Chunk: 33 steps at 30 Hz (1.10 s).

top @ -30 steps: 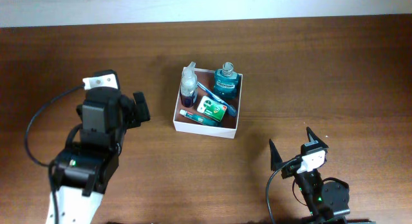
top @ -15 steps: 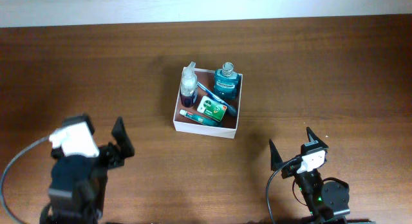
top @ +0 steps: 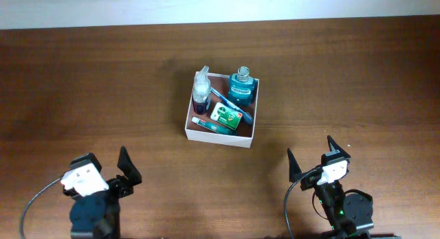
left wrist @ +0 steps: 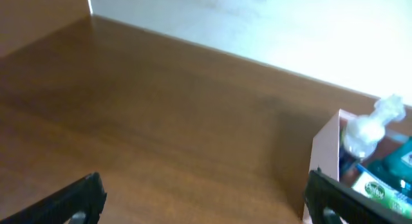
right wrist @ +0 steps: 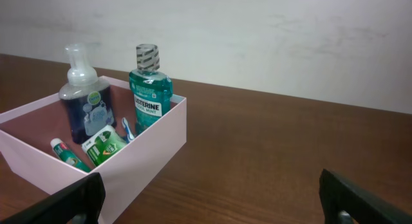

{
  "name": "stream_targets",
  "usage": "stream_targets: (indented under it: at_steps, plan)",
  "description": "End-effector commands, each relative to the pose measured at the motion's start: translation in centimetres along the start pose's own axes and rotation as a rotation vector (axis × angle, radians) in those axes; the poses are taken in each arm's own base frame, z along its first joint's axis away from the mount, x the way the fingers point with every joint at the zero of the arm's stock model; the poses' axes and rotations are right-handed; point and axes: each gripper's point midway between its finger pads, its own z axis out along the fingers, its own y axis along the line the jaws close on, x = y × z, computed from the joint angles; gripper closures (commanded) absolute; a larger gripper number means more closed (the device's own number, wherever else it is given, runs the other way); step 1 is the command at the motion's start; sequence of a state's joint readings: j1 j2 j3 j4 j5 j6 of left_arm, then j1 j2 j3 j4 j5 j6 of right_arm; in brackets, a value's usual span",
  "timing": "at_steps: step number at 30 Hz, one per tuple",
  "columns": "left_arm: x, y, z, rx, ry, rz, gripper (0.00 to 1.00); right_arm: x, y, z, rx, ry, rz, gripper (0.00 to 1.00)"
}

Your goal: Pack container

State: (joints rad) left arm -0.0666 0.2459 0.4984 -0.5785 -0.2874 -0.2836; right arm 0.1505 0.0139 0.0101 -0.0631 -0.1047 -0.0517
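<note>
Overhead: we see the container sitting mid-table, slightly toward the far edge, well apart from both arms. Inside it we count a pump bottle and a mouthwash bottle standing upright along the far wall, a toothbrush lying between them, and a green packet and small tube lying near the front wall. We spot no loose items on the table, so we judge the packing done or nearly so. Anything left is likely just parking the arms.

The left claw sits at the near left edge, fingers spread wide with nothing between them. The left wrist view confirms bare wood in the gap. The right claw is at the near right, also spread and empty. Its wrist view shows the packed container off to the left.
</note>
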Motion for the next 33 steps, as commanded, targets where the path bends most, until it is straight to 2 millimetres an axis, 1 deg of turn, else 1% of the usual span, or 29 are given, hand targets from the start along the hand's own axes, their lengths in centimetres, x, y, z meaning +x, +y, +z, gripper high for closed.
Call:
stream_targets:
  at_steps: [1,7,11,21,28,30,33]
  plan:
    - [0.7,-0.2,0.9,0.029,-0.067,-0.014,0.01,0.1,-0.1,0.0,0.006,0.001,0.008,0.02]
    - [1.4,-1.1,2.5,0.114,-0.197,-0.053,0.01,0.2,-0.1,0.0,0.006,0.001,0.008,0.02]
    - [1.8,-1.0,2.9,0.129,-0.238,-0.064,0.01,0.1,-0.1,0.0,0.006,0.001,0.008,0.02]
    - [3.2,-0.4,3.4,0.119,-0.251,-0.068,0.0,0.1,-0.1,0.0,0.006,0.001,0.008,0.02]
    - [5.1,-0.1,4.2,0.108,-0.212,-0.06,0.01,0.1,-0.1,0.0,0.006,0.001,0.008,0.01]
    - [5.1,-0.1,4.2,0.106,-0.213,-0.058,0.01,0.1,-0.1,0.0,0.006,0.001,0.008,0.02]
    - [5.1,-0.1,4.2,0.102,-0.215,-0.007,0.01,0.1,-0.1,0.0,0.006,0.001,0.008,0.02]
